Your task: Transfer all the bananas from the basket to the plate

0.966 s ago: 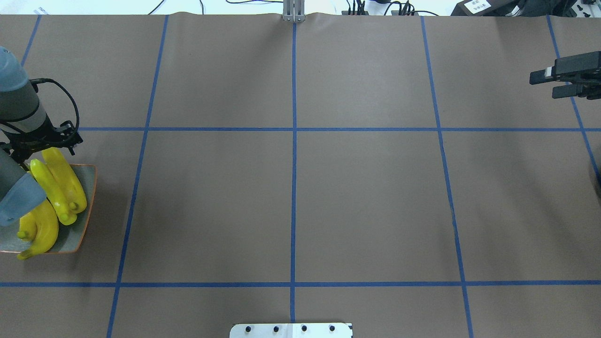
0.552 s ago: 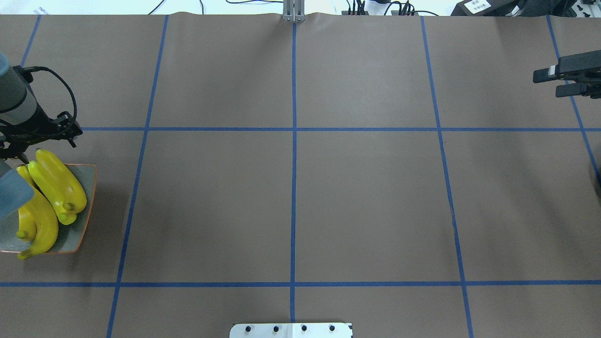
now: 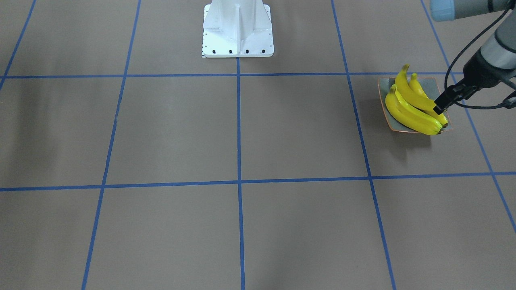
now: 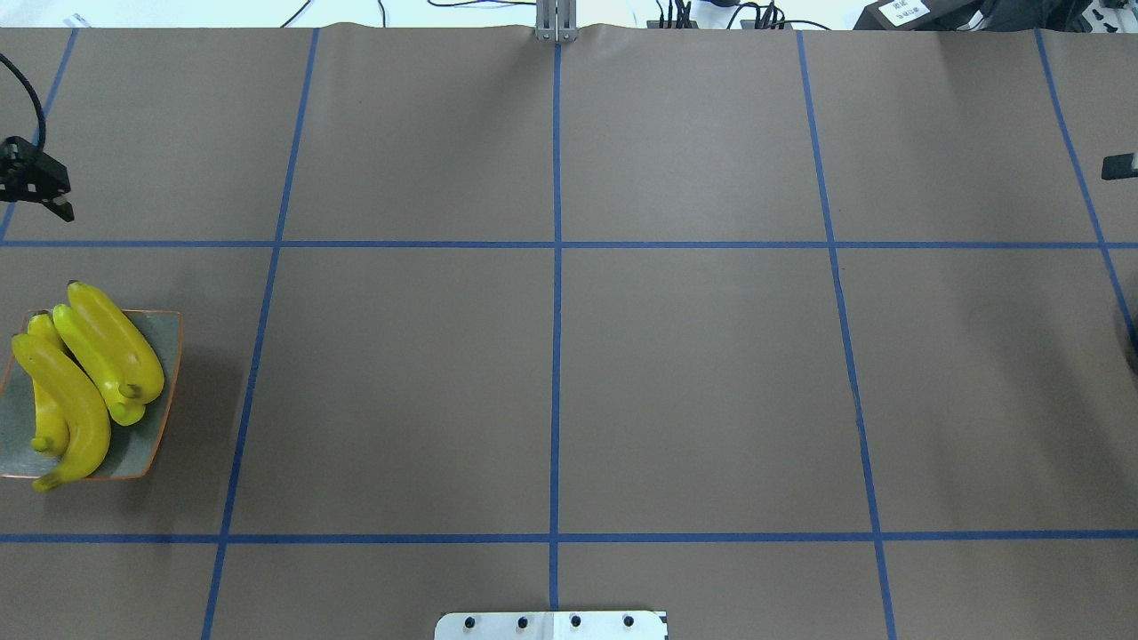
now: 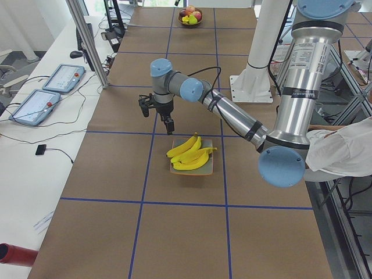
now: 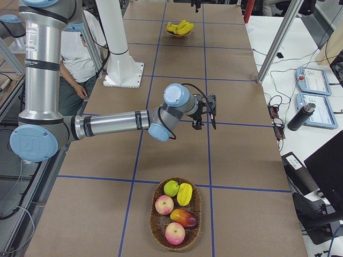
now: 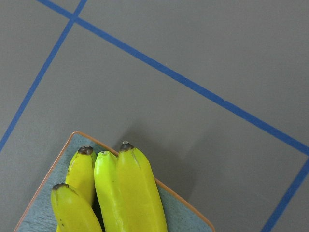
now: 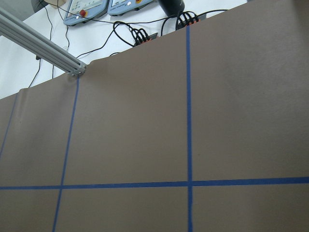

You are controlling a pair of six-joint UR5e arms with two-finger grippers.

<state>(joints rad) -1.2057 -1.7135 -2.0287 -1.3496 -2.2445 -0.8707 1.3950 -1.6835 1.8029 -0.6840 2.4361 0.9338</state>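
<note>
We've got bananas (image 4: 114, 348) on the plate (image 4: 163, 336) — left gripper (image 3: 440, 106) nearby, right gripper (image 4: 1117, 166) well apart, both jaws open.

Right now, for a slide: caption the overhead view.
Four bananas piled on the plate, far left of the table.
</note>
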